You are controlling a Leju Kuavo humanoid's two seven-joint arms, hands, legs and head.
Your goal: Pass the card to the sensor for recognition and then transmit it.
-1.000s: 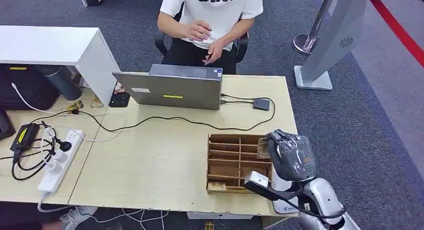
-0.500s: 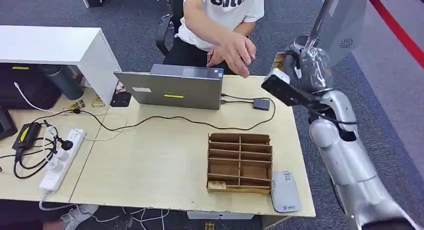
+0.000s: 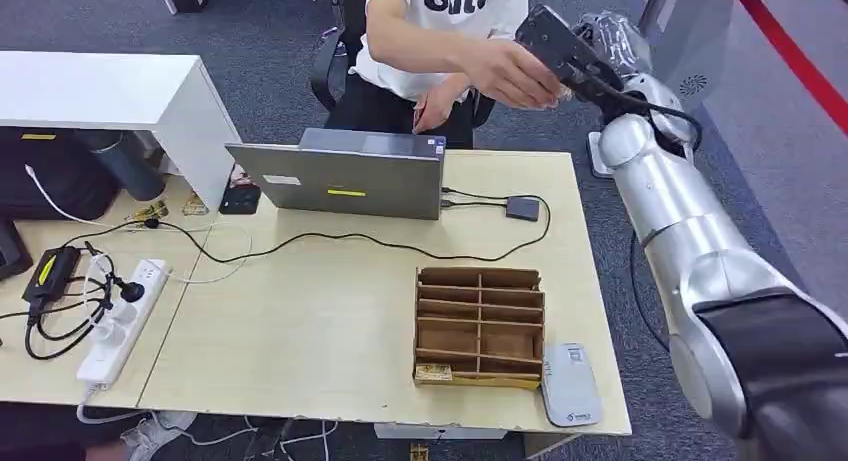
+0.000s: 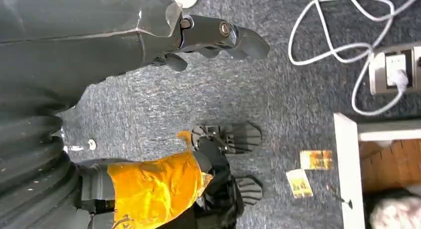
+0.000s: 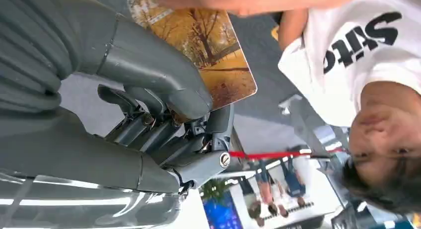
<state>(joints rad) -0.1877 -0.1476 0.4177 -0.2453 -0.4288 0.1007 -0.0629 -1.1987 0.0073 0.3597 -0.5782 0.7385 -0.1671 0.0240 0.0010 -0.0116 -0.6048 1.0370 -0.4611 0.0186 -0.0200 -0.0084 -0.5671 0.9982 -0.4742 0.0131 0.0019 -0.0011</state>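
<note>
1. The fingers (image 4: 218, 33) of the left hand (image 4: 149, 30) are curled in a little and hold nothing. That hand hangs low over the grey carpet floor (image 4: 278, 90).
2. At the left end of the surface (image 3: 300, 321) lies a white power strip (image 3: 120, 321) with black cords plugged in.
3. A grey laptop (image 3: 340, 176) stands open at the far edge of the surface. A black cable (image 3: 380, 243) runs from the left side across to a small dark box (image 3: 522, 208) beside the laptop.
4. A brown cardboard tray (image 3: 480, 326) with many small slots sits near the front right of the surface. A flat grey sensor (image 3: 570, 384) lies just beside it, touching its right side.
5. A person (image 3: 440, 21) in a white shirt sits behind the surface and reaches one hand (image 3: 515, 71) toward the robot.
6. The right hand (image 3: 600, 41) is raised high past the far right corner of the surface. Its thumb and fingers (image 5: 149, 119) pinch the card (image 5: 213, 50), which shows orange trees. The person's hand touches the card's far edge.
</note>
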